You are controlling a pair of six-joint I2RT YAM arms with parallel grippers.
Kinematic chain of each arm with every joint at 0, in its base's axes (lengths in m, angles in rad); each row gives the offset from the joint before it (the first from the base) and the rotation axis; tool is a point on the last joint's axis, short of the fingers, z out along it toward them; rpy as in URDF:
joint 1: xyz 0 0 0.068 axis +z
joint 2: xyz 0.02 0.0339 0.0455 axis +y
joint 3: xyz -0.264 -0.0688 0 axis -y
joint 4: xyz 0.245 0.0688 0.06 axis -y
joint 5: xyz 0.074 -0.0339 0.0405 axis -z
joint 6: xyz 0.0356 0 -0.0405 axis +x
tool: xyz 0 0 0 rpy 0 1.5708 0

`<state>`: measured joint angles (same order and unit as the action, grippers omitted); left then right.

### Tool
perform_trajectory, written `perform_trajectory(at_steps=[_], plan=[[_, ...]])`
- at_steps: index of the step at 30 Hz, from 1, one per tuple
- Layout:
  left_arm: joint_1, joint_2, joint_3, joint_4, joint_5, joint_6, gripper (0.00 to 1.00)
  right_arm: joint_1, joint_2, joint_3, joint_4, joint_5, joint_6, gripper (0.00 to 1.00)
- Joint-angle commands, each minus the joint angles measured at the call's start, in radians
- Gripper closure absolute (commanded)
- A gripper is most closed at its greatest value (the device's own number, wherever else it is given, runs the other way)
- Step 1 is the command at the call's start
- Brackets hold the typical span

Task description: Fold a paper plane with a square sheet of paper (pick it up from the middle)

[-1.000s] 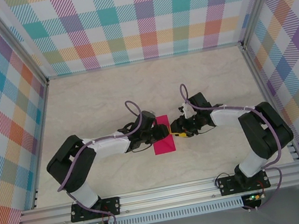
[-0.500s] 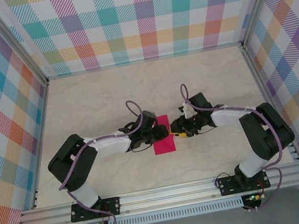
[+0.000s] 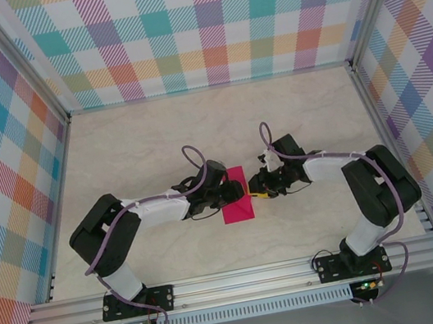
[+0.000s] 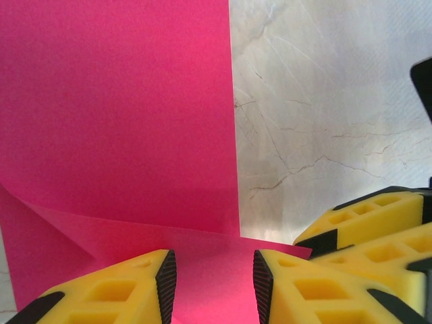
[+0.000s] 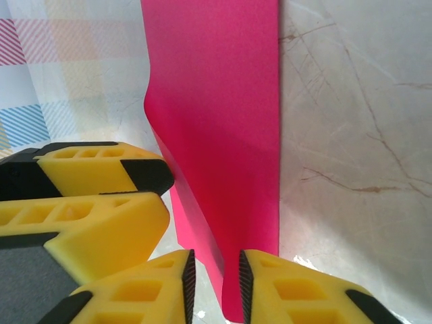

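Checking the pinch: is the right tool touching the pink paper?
Cannot tell. In the right wrist view the paper stands inside the right tool, but contact isn't plain.

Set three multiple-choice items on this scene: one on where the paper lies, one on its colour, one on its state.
1. Where is the paper?
A) against the back wall
B) on the table, between the left gripper and right gripper
C) on the near rail

2. What colour is it?
A) green
B) white
C) magenta-pink

3. What state is it in?
A) folded, with one flap raised
B) crumpled into a ball
C) torn in two

Key:
1 B, the top view shows both grippers meeting at it.
2 C, all views show pink.
3 A, the wrist views show a crease and a lifted flap.
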<state>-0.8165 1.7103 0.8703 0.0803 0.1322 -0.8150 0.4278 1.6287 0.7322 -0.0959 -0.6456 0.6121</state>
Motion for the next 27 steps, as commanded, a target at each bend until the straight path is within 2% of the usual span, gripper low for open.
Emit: perform_trajectory(at_steps=[1,5,9,15,27], plan=[[0.001,-0.007,0.018,-0.016,-0.012,0.004,0.62,0.002,0.021,0.033,0.024,-0.045,-0.017,0.79],[0.001,-0.018,0.018,-0.018,-0.011,0.004,0.62,0.002,0.041,0.054,0.016,-0.034,-0.021,0.89],[0.002,-0.063,0.018,-0.016,0.018,0.02,0.62,0.002,0.063,0.074,-0.004,-0.012,-0.038,0.94],[0.001,-0.103,0.016,-0.005,0.041,0.029,0.61,0.005,0.102,0.098,0.0,-0.015,-0.041,0.95],[0.002,-0.032,0.0,0.075,0.11,-0.007,0.68,0.013,0.122,0.104,-0.021,-0.025,-0.049,0.94]])
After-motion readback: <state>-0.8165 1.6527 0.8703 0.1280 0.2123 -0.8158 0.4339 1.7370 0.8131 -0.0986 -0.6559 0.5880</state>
